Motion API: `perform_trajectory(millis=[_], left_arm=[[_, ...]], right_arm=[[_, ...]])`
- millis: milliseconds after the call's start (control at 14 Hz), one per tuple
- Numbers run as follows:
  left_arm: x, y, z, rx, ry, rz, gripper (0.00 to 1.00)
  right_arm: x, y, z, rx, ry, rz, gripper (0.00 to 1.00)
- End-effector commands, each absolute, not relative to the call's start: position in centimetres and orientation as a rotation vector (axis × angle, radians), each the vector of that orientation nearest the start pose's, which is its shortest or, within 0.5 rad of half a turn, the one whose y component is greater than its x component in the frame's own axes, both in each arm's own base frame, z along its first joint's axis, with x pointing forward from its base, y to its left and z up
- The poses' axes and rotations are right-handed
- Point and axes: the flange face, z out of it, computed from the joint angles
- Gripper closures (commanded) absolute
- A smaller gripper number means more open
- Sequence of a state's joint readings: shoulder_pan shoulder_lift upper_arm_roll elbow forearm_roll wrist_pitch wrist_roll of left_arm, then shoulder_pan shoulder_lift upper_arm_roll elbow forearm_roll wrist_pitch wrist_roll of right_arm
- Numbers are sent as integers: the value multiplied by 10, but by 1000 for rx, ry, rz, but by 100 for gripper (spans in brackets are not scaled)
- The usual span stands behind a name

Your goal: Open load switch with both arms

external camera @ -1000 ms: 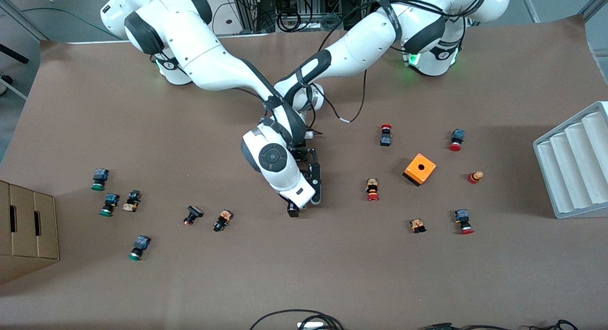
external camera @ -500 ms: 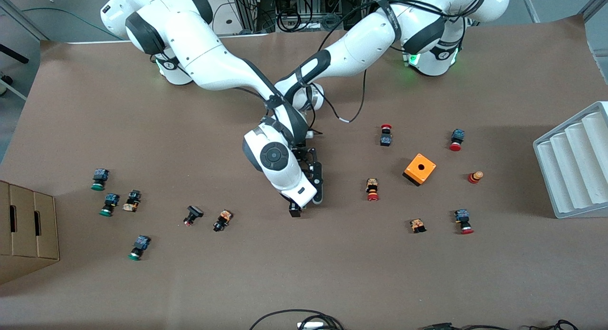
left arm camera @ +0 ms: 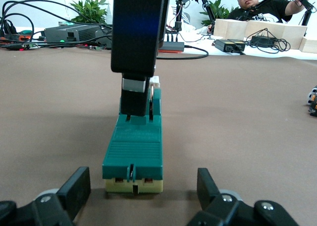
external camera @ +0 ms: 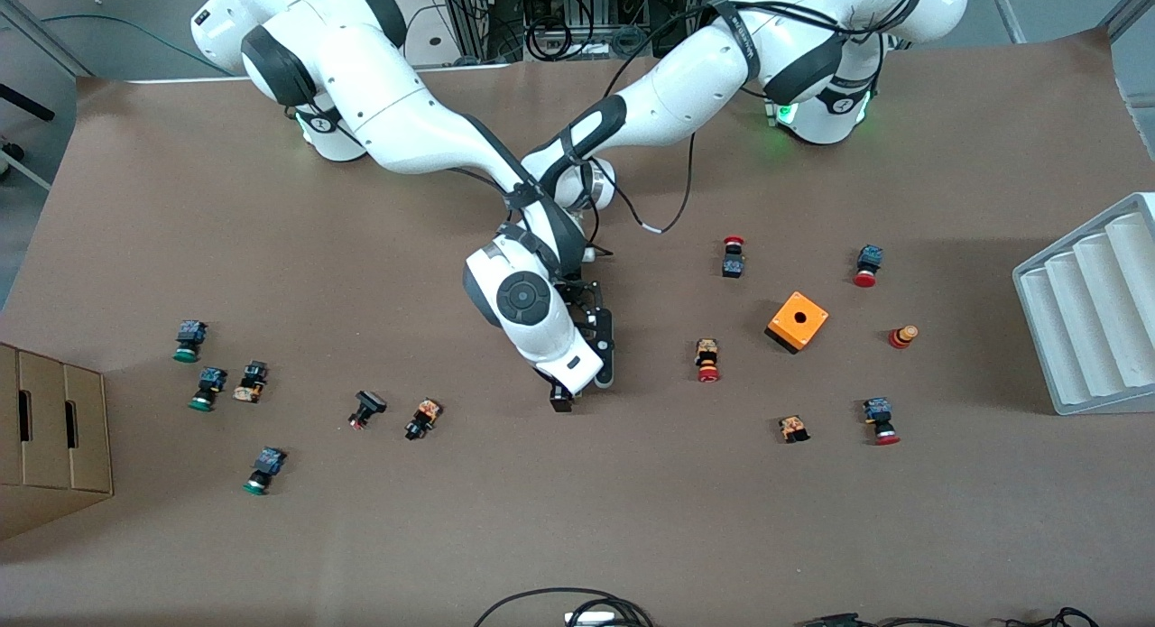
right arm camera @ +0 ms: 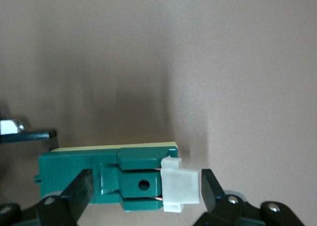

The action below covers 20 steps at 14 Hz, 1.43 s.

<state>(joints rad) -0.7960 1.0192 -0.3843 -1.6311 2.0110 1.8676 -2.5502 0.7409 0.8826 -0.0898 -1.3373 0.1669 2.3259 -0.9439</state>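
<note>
The load switch is a dark-green block on a pale yellow base, lying flat mid-table. Its white sliding piece sticks out of one end. My right gripper comes down from above; its fingers stand close on either side of the raised green middle and the white piece, with a thin gap showing. My left gripper is low at the switch's other end, open, with its fingers wide of the body and not touching. In the front view the right arm's hand hides the switch and the left gripper.
Small push buttons lie scattered, the nearest being a red-capped one and a dark one. An orange cube sits toward the left arm's end, with a white ridged tray at that table edge. A cardboard box stands at the right arm's end.
The right gripper's fingers have drawn in a little around the switch. Its hand has edged slightly toward the left arm's end. The left arm looks unmoved.
</note>
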Motion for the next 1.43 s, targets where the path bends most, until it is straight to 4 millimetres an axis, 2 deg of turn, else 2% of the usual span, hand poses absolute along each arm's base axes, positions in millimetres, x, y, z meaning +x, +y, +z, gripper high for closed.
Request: perform_trajectory(millis=[0,571,786,857,1143,1357], left_arm=[[333,-567,42,-2588,-92,-1852,5],[330,-568,37,-2592,-81,-1847,5],[330,-567,37,-2589,-78,-1846,16],[330,-567,37,-2588,-78,-1845,24],[331,-568,39,-2588,-82,-1849,25],[331,-567,38,-2588,-81,-1848,40]], right_arm=[[589,478,210,-2240,-2114,-226,13],[587,480,214,-2236,-2114,-229,23],[584,483,213,-2229,-2120,-226,23],[584,482,213,-2231,-2119,-224,23],[584,481,219,-2231,-2116,-226,24],[585,478,217,-2235,-2112,-217,24]])
